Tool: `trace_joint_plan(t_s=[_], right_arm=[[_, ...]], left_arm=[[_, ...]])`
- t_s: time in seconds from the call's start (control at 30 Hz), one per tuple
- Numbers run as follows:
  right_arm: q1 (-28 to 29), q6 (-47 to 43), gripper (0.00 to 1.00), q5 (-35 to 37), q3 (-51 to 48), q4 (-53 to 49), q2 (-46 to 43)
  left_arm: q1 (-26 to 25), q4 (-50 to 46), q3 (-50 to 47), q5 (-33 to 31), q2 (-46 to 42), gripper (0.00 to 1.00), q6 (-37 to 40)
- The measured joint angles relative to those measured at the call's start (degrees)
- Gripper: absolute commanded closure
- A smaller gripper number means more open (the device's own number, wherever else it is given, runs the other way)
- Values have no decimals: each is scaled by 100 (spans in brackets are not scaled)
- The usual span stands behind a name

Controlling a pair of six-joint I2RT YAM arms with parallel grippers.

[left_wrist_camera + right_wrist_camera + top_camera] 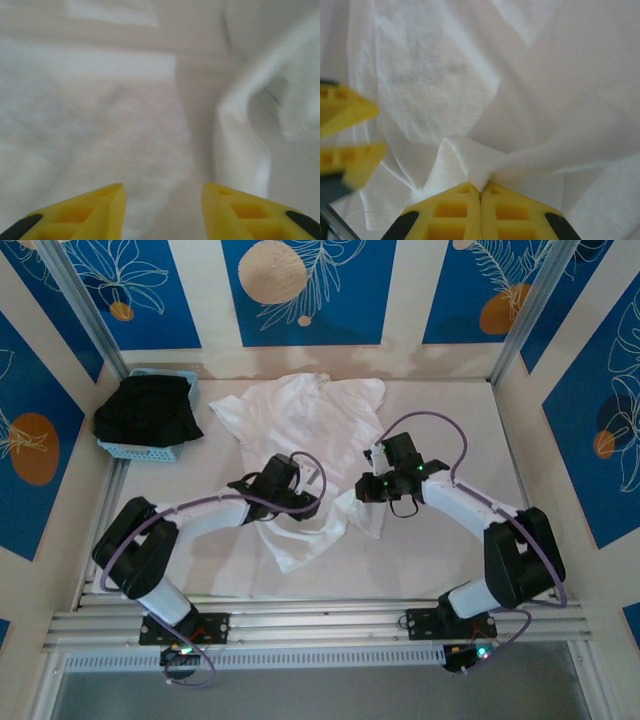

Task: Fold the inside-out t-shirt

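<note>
Inside-out t-shirt [300, 420]: crumpled, lying mid-way across desk [400, 560]. Right end effector [480, 189]: pinching a fabric fold. Left end effector [162, 192]: spread, empty, over cloth. Step: flattening, probably. Next: left regrasp of an edge.

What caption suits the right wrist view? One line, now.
A pinched fold of the white t-shirt held in the shut right gripper.
</note>
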Motion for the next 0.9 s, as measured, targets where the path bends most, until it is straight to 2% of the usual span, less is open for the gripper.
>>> trace_joint_plan(t_s=[0.13, 0.17, 0.23, 0.3, 0.37, 0.47, 0.57, 0.77, 0.9], right_arm=[[-219, -57, 89, -129, 328, -131, 415], [-264, -109, 88, -87, 463, -221, 540], [-343, -197, 87, 133, 813, -463, 824], [-420, -289, 84, 542, 1174, -682, 1093], [-498, -378, 81, 1032, 1421, -861, 1228], [-577, -494, 74, 1582, 1517, -1060, 1174], [-560, -562, 68, 1766, 1298, -1130, 885], [31, -501, 63, 1329, 192, -1143, -44], [448, -417, 62, 1091, -197, -1204, -107]], left_arm=[[-315, 190, 2, 278, 149, 49, -7], [-372, 243, 70, 354, 308, 51, -7], [-402, 317, 249, 444, 695, 61, -7], [-389, 319, 474, 442, 1091, 75, -7], [-361, 297, 656, 415, 1346, 82, -37], [-221, 317, 756, 463, 1427, 84, -160], [31, 415, 756, 678, 1427, 86, -321], [385, 691, 645, 1088, 1427, 88, -599], [404, 719, 623, 1237, 1427, 88, -660]])
